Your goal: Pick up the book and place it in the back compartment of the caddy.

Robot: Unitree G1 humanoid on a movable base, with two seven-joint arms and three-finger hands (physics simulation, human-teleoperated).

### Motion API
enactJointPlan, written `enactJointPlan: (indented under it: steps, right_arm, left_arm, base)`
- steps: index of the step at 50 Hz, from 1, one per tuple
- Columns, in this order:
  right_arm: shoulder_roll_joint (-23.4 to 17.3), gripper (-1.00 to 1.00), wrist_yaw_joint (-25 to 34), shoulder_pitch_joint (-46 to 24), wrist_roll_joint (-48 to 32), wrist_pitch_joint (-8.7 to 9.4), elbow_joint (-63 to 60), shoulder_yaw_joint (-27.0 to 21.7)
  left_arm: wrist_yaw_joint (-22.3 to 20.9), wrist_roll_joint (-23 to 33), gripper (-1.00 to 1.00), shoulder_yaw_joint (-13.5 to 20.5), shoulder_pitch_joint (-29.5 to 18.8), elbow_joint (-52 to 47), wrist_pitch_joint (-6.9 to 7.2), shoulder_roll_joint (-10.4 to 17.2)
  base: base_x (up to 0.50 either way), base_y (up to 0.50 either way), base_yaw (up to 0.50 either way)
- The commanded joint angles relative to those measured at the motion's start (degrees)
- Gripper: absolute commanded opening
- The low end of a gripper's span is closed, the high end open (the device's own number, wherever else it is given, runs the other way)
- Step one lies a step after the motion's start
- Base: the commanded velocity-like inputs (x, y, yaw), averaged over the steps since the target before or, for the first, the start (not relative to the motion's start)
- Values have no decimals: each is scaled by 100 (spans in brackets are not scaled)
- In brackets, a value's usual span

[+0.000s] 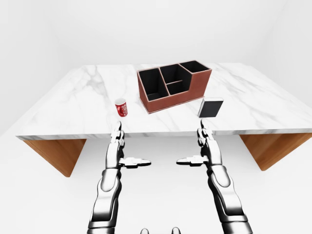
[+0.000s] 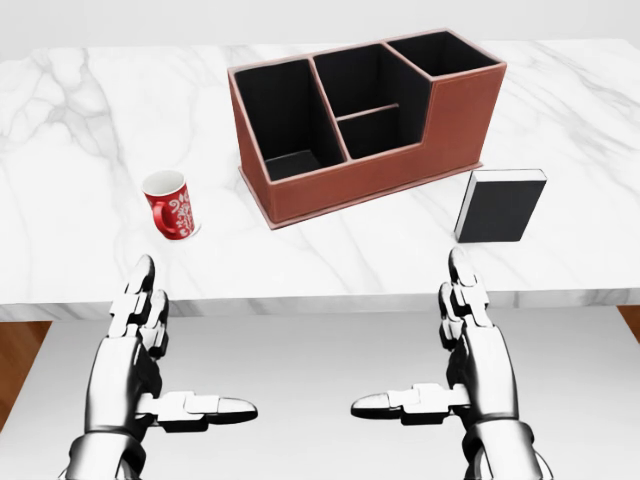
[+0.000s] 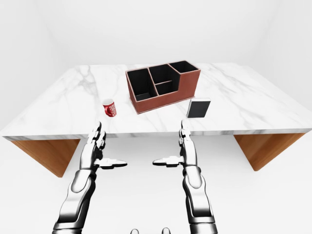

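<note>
A white marble table (image 2: 60, 150) fills the upper two thirds of the head view, with wood-coloured supports visible beneath it in the eye views. Near the top centre stands the caddy (image 2: 365, 125), a reddish-brown box with black interior, set at a slight angle and divided into several open compartments, the one at its upper right being taller than the rest. The book (image 2: 500, 205), dark-covered with a pale page edge along its top, stands upright on the table just beside the caddy's lower right corner, apart from it, at the right of the head view. A red mug (image 2: 170, 204) with white pattern sits well to the left of the caddy, near the table's lower edge. Below the table edge, both metallic hands are raised with nothing in them: the left hand (image 2: 140, 345) at lower left and the right hand (image 2: 465, 345) at lower right, each with fingers extended upward and thumb pointing inward toward the centre, spread wide. The right hand lies directly below the book, not touching it.
</note>
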Motion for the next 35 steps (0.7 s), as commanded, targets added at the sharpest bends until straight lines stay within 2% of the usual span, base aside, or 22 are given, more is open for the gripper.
enactJointPlan:
  steps: [1, 4, 5, 14, 26, 30, 35]
  right_arm:
    - [-74, 100, 107, 21, -67, 407, -425, -91]
    - [-81, 100, 177, 59, -42, 407, -701, -90]
    - [-87, 100, 184, 61, 7, 407, -1065, -124]
    - [-120, 100, 140, -24, 108, 407, -2377, -248]
    - [-164, 100, 357, -47, 140, 407, -3112, -291]
    - [-237, 100, 458, -189, 302, 407, -3608, -510]
    - [-305, 100, 534, -245, 540, 407, -4108, -758]
  left_arm:
    - [-129, -69, 100, 99, 84, -581, 387, 57]
    - [-122, -54, 100, 94, 112, -810, 387, 56]
    - [-124, -65, 100, 89, 155, -1199, 387, 63]
    - [-164, -172, 100, 226, 106, -2590, 387, 109]
    - [-266, -111, 100, 333, 6, -3297, 387, 142]
    - [-279, -295, 100, 592, -233, -3824, 387, 227]
    - [-269, -363, 100, 714, -359, -3916, 387, 286]
  base:
    - [0, 0, 0]
    - [0, 0, 0]
    - [0, 0, 0]
    - [0, 0, 0]
    - [0, 0, 0]
    - [0, 0, 0]
    - [14, 0, 0]
